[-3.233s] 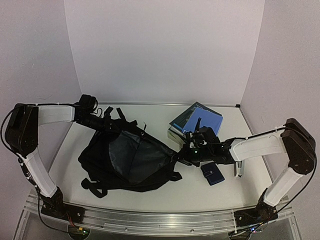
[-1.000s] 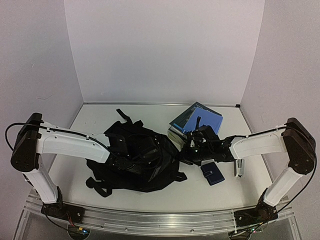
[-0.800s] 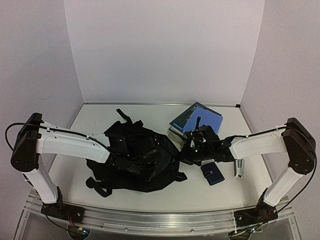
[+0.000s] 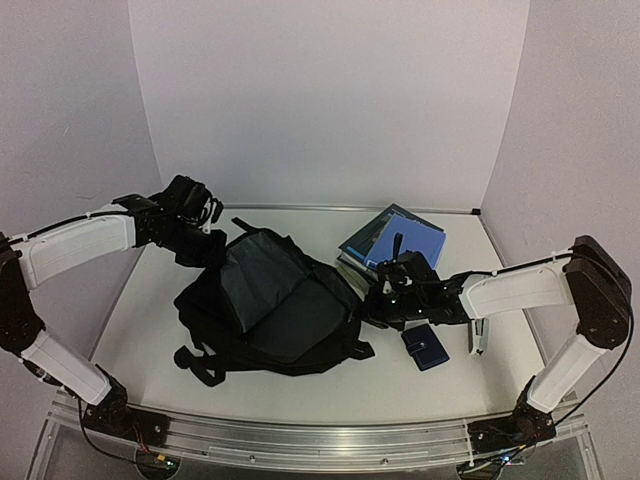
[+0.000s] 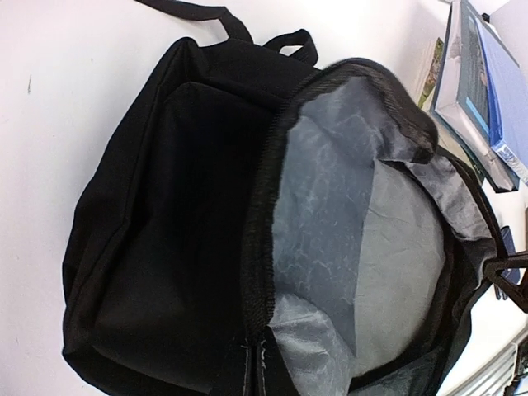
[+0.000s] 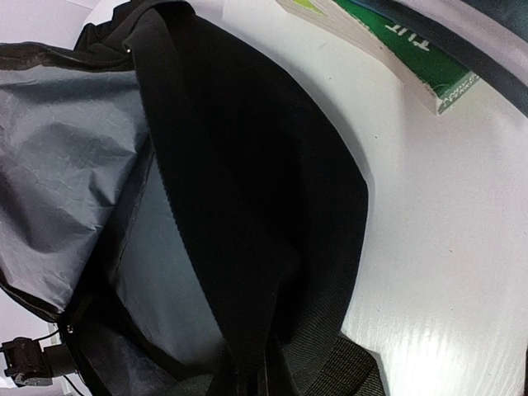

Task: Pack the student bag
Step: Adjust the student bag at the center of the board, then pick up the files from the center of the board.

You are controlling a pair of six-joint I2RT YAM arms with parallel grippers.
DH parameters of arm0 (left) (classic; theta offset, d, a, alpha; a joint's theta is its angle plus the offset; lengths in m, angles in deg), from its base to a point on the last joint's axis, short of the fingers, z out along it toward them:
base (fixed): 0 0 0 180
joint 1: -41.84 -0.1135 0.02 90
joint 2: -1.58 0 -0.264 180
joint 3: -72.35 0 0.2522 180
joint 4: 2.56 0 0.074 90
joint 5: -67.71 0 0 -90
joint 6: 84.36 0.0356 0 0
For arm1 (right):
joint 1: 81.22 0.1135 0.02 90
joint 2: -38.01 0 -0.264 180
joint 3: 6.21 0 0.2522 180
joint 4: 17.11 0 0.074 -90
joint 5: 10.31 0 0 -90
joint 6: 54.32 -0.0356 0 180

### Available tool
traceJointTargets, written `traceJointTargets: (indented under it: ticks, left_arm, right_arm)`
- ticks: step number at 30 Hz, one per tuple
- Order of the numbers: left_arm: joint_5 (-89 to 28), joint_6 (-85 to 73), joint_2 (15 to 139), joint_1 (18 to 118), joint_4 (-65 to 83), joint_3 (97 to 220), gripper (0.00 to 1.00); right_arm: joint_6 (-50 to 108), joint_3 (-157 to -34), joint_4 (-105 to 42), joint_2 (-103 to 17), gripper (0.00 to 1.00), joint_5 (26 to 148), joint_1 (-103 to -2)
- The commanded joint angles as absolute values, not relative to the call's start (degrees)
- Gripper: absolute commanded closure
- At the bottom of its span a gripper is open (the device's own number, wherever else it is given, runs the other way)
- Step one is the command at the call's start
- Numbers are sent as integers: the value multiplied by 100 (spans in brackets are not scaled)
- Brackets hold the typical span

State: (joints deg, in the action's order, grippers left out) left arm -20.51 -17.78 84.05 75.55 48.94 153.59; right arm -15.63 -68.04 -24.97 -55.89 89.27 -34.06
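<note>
The student bag [image 4: 270, 310] is a large black backpack lying in the middle of the table, with its mouth pulled open and the grey lining [image 5: 363, 231] showing. My left gripper [image 4: 212, 243] is at the bag's back left and is shut on the rim by the zipper, holding it up. My right gripper [image 4: 372, 308] is shut on the bag's black right edge [image 6: 247, 165]. In both wrist views the fabric runs down between my fingers, which are themselves hidden.
A stack of blue and green books [image 4: 392, 245] lies behind the right gripper; it also shows in the left wrist view [image 5: 483, 91]. A small dark-blue wallet [image 4: 426, 347] and a grey stapler-like object [image 4: 479, 335] lie right of the bag. Straps trail at the front and back [image 4: 245, 228].
My left arm has moved from over the bag's middle to the back left, pulling the rim up and opening the bag so that the grey lining shows. The right arm has stayed put.
</note>
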Motion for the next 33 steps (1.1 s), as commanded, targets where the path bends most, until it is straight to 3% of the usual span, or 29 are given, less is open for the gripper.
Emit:
traceJointTargets:
  ticks: [1,6,19,22,24,28,33]
  left_arm:
    - [-2802,-1460,8439,6885,4909,15471,100]
    - [-3252,-1739,8485,6436,4391,14862,100]
    - [-3942,-2228,9370,6382,3401,14210,100]
    - [-3995,-2263,9285,6381,3324,14224,92]
    - [-4077,-2266,9246,6381,3277,14237,87]
    - [-4112,-2286,9232,6382,3270,14286,67]
    - [-4194,-2388,9058,6382,3098,14196,46]
  right_arm:
    - [-1602,-6720,-2609,-5391,100,8600,-3442]
    - [-1653,-6660,-2621,-5441,100,8550,-3440]
    - [-1516,-6838,-2621,-5559,100,8578,-3441]
    - [-1448,-6883,-2621,-5438,100,8578,-3441]
    - [-1396,-6916,-2624,-5345,91,8598,-3439]
    - [-1308,-6965,-2630,-5190,69,8635,-3440]
    - [-1292,-7006,-2634,-5048,51,8689,-3443]
